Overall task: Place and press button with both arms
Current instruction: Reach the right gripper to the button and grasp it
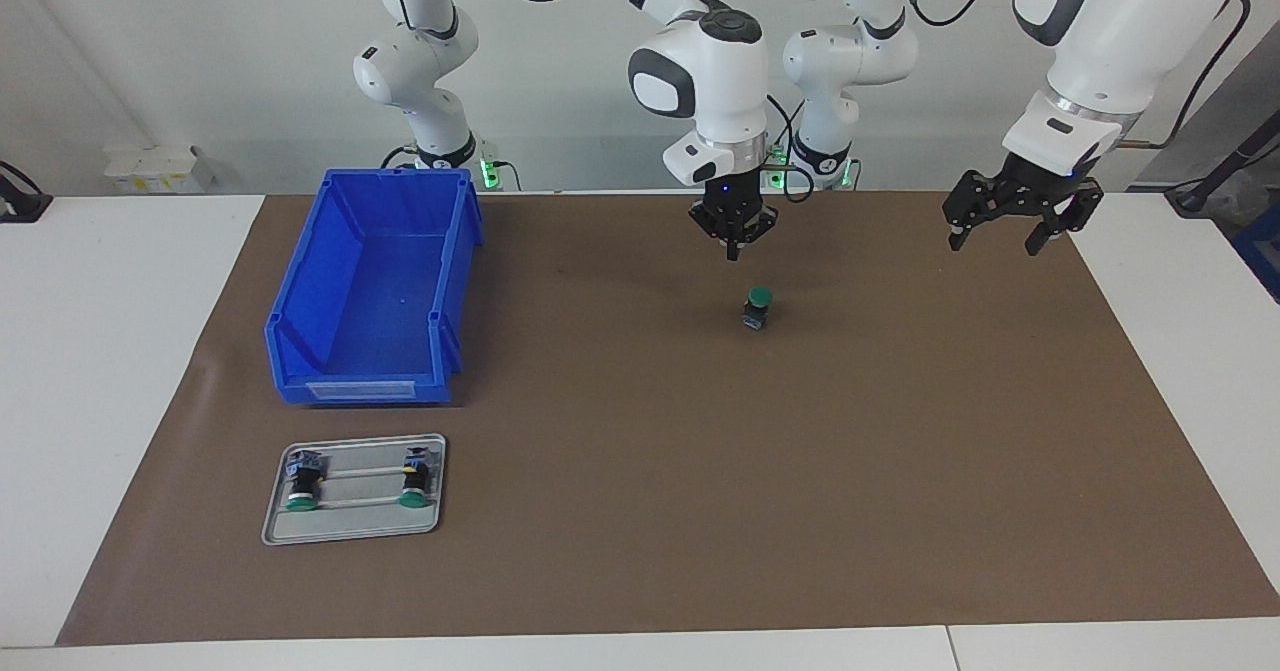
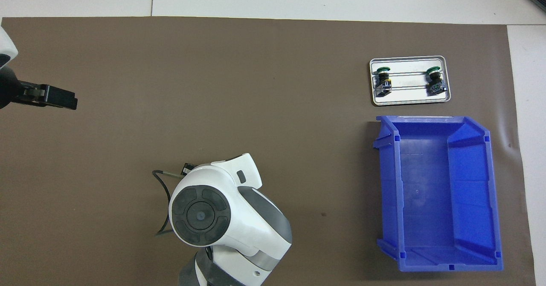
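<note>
Risk here is a skewed grasp: in the facing view the right arm's black two-finger gripper, fingertips pinched together and holding nothing, hangs just above the small green-capped, black-bodied push button, which stands apart from it on the brown mat and could tip under an off-centre grip. The left arm's black gripper waits wide apart and empty, toward its own end from the button.

In the overhead view the right arm's white wrist hides the button, probably directly beneath it.
</note>
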Motion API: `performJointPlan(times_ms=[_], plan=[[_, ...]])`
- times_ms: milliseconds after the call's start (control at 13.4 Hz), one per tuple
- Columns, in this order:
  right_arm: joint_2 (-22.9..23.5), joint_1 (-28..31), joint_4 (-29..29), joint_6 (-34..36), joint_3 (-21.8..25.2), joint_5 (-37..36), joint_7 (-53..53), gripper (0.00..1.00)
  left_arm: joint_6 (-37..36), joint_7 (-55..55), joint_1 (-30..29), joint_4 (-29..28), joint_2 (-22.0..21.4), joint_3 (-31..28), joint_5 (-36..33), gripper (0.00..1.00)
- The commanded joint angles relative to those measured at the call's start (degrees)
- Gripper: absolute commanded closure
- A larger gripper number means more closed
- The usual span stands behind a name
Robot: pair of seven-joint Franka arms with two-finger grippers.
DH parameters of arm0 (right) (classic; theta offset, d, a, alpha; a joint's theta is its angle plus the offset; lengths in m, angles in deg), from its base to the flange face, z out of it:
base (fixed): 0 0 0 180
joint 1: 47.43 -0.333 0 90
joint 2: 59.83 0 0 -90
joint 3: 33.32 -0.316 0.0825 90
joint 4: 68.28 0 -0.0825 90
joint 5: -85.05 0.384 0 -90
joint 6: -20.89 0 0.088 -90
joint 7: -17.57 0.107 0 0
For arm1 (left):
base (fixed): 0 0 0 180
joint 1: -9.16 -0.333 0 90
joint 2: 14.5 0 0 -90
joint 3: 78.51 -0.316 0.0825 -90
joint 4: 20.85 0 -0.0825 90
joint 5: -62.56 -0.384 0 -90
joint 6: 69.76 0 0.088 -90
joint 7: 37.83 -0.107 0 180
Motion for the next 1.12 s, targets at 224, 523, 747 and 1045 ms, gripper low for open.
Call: performJointPlan(times_ms=[224,523,747,1045], plan=[[14.43,-2.04,-9.7,-5.47,0.2,-5.69,4.05,0.02,-5.44,-0.38,0.34,4.82,0.99,-0.16,-0.64,0.0],[15.42,-1.78,-8.32,-7.66,0.11,-7.63,4.13,0.02,-7.37,-0.3,1.49,2.54,-2.19,-0.86,-0.99,0.0],[15.42,-2.21,-7.08,-8.19,0.11,-6.84,5.53,0.02,-6.06,1.54,2.8,-1.86,-4.03,-2.97,-0.99,0.0],[15.15,-2.66,-4.27,-10.3,0.03,-6.84,9.32,0.02,-2.55,6.99,2.72,-2.39,-4.03,-2.97,-0.99,0.0]])
